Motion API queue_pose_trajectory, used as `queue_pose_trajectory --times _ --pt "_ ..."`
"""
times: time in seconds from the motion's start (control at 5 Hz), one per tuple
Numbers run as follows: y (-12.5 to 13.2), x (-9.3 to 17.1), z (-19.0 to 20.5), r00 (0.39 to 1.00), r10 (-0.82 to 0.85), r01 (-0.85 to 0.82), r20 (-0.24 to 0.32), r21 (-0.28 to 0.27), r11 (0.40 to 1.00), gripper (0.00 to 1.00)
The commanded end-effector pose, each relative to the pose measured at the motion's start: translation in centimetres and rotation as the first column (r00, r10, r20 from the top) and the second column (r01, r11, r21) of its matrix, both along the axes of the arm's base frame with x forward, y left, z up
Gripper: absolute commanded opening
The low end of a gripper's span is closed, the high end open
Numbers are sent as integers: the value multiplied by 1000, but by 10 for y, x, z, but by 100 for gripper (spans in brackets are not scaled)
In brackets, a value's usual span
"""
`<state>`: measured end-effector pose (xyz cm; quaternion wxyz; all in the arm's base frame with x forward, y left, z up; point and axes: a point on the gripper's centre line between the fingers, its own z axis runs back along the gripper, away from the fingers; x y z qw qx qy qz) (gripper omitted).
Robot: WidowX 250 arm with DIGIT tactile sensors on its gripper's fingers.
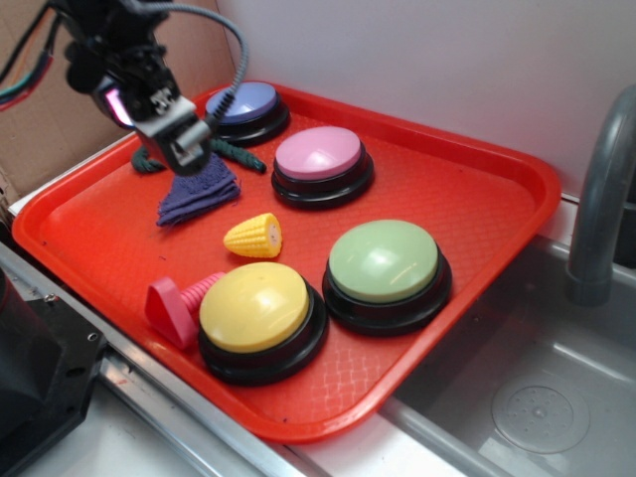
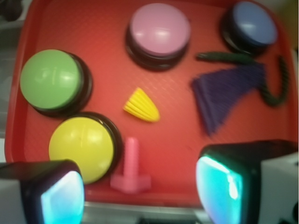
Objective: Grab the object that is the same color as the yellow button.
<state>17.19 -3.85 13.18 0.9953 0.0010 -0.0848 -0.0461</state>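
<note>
The small yellow corn-cob piece [image 1: 254, 237] lies on the red tray [image 1: 477, 189], between the pink and yellow buttons; it also shows in the wrist view [image 2: 141, 105]. The yellow button [image 1: 255, 308] stands at the tray's front, also in the wrist view [image 2: 82, 148]. My gripper [image 1: 161, 114] hovers high over the tray's back left part, above the purple cloth, well apart from the corn. In the wrist view the gripper [image 2: 140, 196] is open and empty, its pads [image 2: 217, 184] wide apart.
A pink button [image 1: 320, 159], a green button [image 1: 384, 266] and a blue button [image 1: 248, 107] stand on the tray. A purple cloth [image 1: 199, 189], a dark green cord [image 1: 238, 154] and a pink toy bolt [image 1: 179, 303] lie there too. A sink [image 1: 537, 397] and faucet [image 1: 601, 199] are at right.
</note>
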Motion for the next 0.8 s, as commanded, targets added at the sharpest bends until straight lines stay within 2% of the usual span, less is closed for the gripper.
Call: queue_pose_trajectory --times 0.0,0.4,0.6 --pt "5 35 -45 999 -53 53 -4 12 999 100" --pt "10 48 -85 996 -44 46 -81 27 999 100" --pt "15 49 -98 995 -29 30 -100 7 1000 100"
